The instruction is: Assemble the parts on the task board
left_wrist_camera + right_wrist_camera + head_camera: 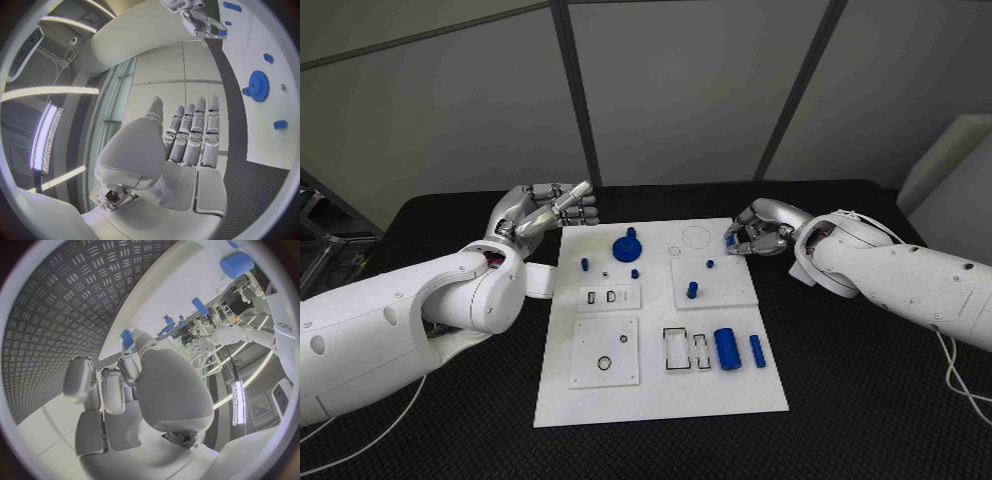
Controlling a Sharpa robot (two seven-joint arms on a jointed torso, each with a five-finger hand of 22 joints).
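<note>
White rectangular task board (661,390) lies mid-table with small blue parts. At its eleven o'clock, the left hand (548,210) hovers with fingers straight, empty. At one o'clock, the right hand (759,232) pinches a small blue part (222,32) at the board's corner.

Blue parts (727,349), white task board (661,390)

Right hand (759,232) fingertips curl under — perhaps pinching a part.

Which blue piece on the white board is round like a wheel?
The blue toothed gear at the white task board's far end; the other blue pieces are pegs, blocks or cylinders.
</note>
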